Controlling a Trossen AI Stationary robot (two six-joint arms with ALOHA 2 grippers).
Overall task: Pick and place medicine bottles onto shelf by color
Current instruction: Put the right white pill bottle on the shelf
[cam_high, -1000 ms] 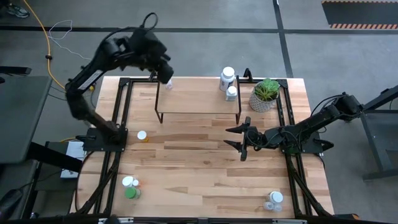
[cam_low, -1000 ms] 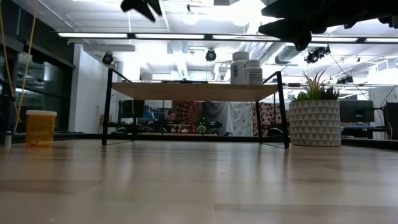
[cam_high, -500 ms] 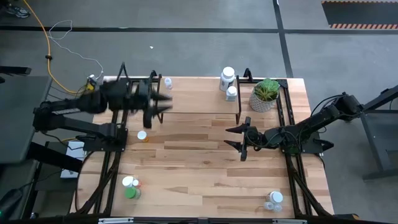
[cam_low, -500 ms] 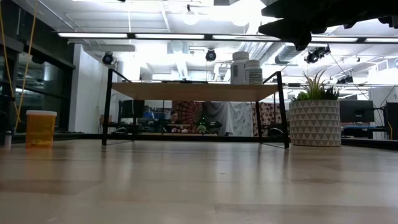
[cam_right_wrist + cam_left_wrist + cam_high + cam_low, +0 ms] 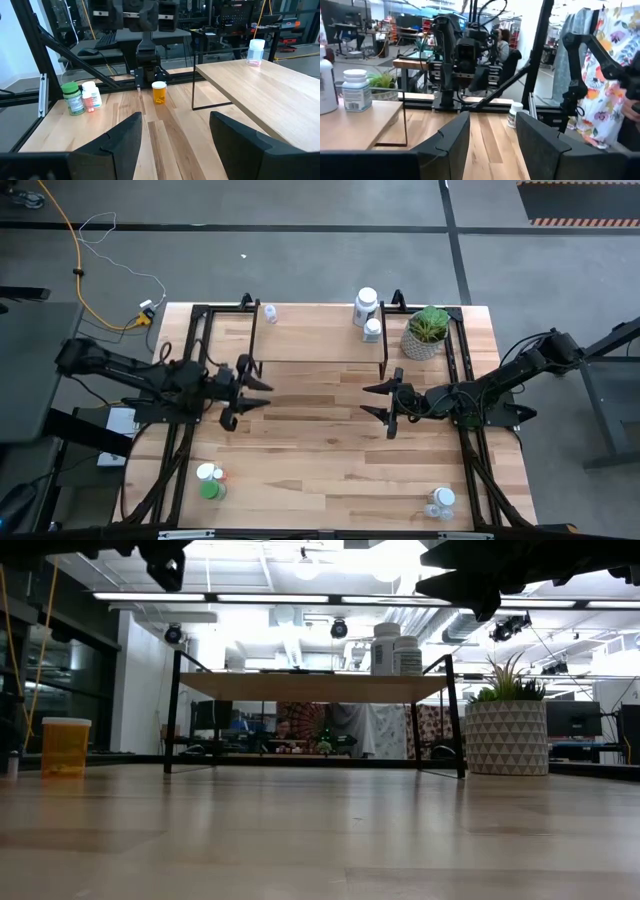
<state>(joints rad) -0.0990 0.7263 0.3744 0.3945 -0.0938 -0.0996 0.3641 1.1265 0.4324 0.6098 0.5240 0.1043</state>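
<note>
My left gripper (image 5: 258, 393) hangs open and level over the table's left side, above the orange bottle (image 5: 159, 92), which it hides in the high view. My right gripper (image 5: 366, 401) stands open, level, right of centre, facing it. Neither has anything between its fingers. The shelf (image 5: 315, 345) stands at the far middle. Two white bottles (image 5: 368, 315) stand on its far right end and a clear bottle (image 5: 269, 312) on its far left corner. A green and a white bottle (image 5: 209, 481) stand near left, and clear bottles (image 5: 439, 501) near right, all on the table.
A potted plant (image 5: 427, 331) stands right of the shelf at the far right. Black frame rails (image 5: 190, 360) run along the table's left and right sides. Bare wood lies between the two grippers and toward the near edge.
My left gripper has come away from the shelf's far left corner, down and toward the table's near side. It has tipped from pointing down to level. It now hangs over the orange bottle. The clear bottle stays standing on the shelf corner.
</note>
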